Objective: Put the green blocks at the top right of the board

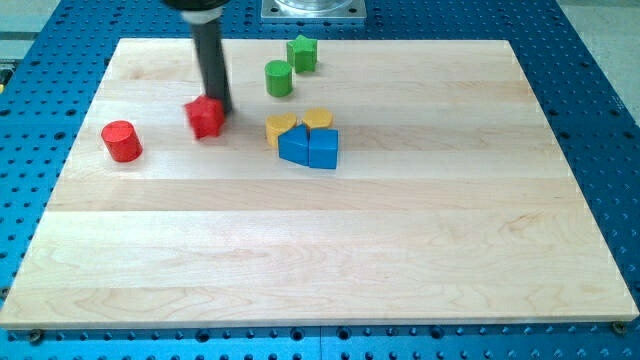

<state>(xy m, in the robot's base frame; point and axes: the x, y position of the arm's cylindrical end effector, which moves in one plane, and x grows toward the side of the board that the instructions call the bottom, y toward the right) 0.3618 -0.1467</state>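
Note:
A green cylinder (279, 78) stands near the top middle of the board, and a green star-shaped block (302, 53) sits just above and to its right. My tip (219, 105) is at the upper right edge of a red star-shaped block (205, 118), touching or nearly touching it. The tip is to the left of the green cylinder, well apart from it. The rod rises from the tip to the view's top.
A red cylinder (122, 141) stands at the left. A yellow heart-shaped block and a yellow hexagonal block sit above two blue blocks (294, 146) (324, 149) in a tight cluster mid-board. The wooden board (400, 250) lies on a blue perforated table.

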